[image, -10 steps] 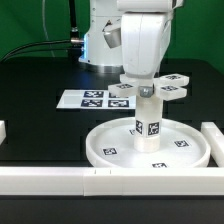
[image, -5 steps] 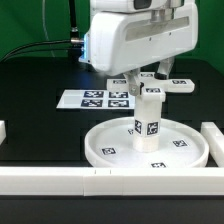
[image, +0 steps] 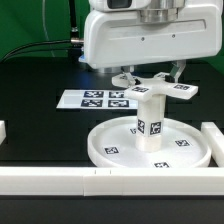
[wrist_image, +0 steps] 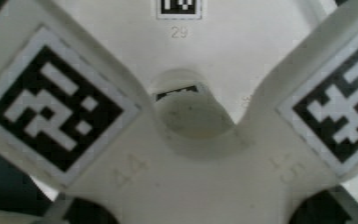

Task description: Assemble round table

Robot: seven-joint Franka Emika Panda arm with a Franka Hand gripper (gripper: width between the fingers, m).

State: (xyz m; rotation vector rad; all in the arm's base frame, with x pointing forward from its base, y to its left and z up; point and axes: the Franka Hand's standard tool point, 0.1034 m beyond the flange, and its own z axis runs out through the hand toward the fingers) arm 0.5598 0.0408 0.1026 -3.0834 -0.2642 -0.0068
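The tool grips the flat white cross-shaped plastic piece atop the short thick white cylinder, which stands upright in the large round rimmed white disc.

The arm comes in from twelve o'clock in the exterior view, its broad white wrist housing filling the upper frame and facing the camera. The gripper hangs straight down beneath it, at about six o'clock from the housing. Its dark fingers point down; the jaws are apart, closed on the cross-shaped piece between them.
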